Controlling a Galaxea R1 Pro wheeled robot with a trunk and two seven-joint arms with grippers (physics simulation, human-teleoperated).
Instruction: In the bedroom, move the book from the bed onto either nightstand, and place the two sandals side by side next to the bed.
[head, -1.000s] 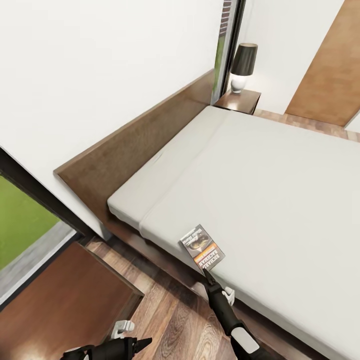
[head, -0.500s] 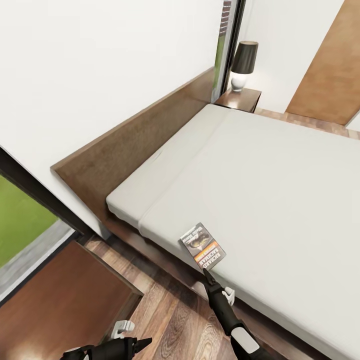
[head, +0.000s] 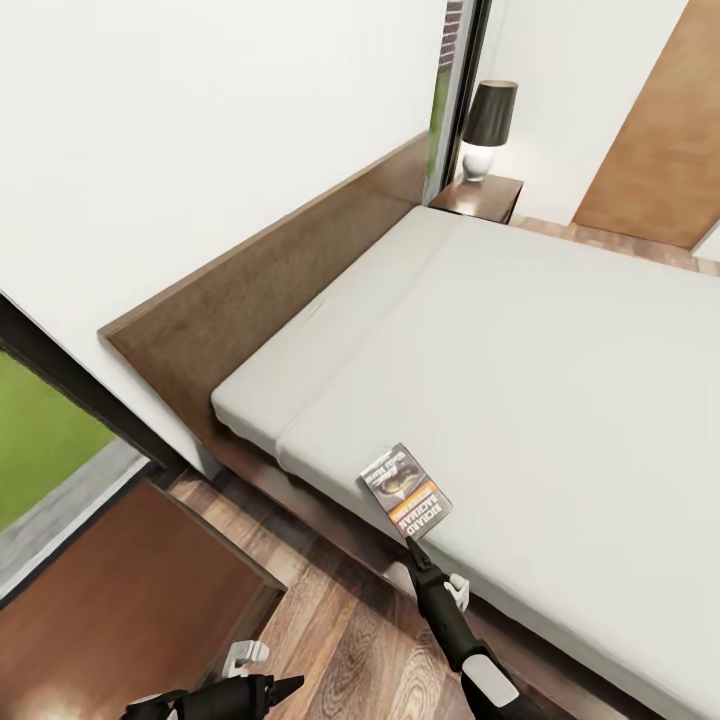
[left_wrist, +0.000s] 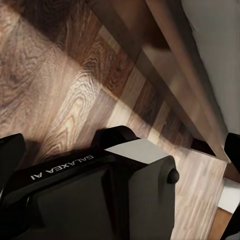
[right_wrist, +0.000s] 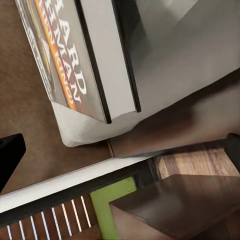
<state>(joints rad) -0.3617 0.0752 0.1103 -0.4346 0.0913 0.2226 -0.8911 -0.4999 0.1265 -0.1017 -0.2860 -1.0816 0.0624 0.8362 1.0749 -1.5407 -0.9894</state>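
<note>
I had the right gripper (head: 411, 543) brought up to the near edge of the bed (head: 560, 330), its tips just beside the lower corner of the book (head: 405, 493). The book lay flat on the mattress close to that edge, which is why I came at it from the floor side, low and nearly level with the mattress. In the right wrist view the book (right_wrist: 75, 60) sat ahead between two dark fingertips (right_wrist: 9, 155) set far apart, so I judged the jaws wide and not yet closed on anything.

I kept the left gripper (head: 285, 686) parked low over the wood floor (head: 340, 640), out of the way; whether its jaws were wide or narrow I could not tell.

The nightstand (head: 482, 198) with its lamp (head: 487, 128) stood at the far corner of the bed, well apart from the book, so a carry would have to follow the grasp.
</note>
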